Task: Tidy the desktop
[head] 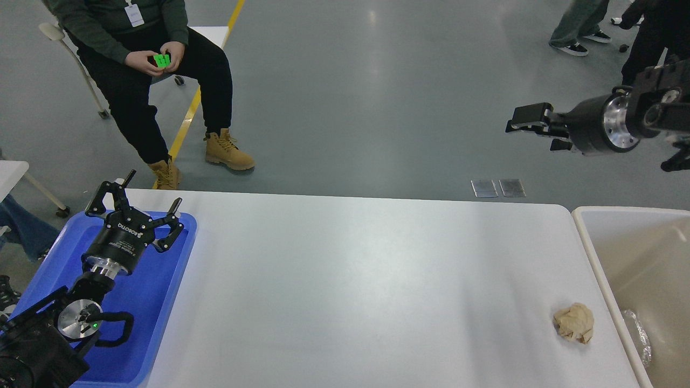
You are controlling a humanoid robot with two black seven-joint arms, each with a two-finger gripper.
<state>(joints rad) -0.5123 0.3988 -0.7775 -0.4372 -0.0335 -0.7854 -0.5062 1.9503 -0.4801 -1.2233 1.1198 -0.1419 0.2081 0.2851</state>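
The white desktop (350,269) fills the middle of the head view. A crumpled beige paper ball (574,322) lies on it near the right edge, next to the cream bin (588,253). My left gripper (137,207) is open and empty, held over the blue tray (156,302) at the desktop's left end. My right gripper (531,129) is at the upper right, high beyond the desktop's far right corner and pointing left. It is dark and seen from the side, but its fingers are open.
A crumpled piece of clear wrap (639,328) lies inside the bin. A seated person (140,59) holding a green cube is beyond the far left corner. Other people's legs (579,27) stand at the far right.
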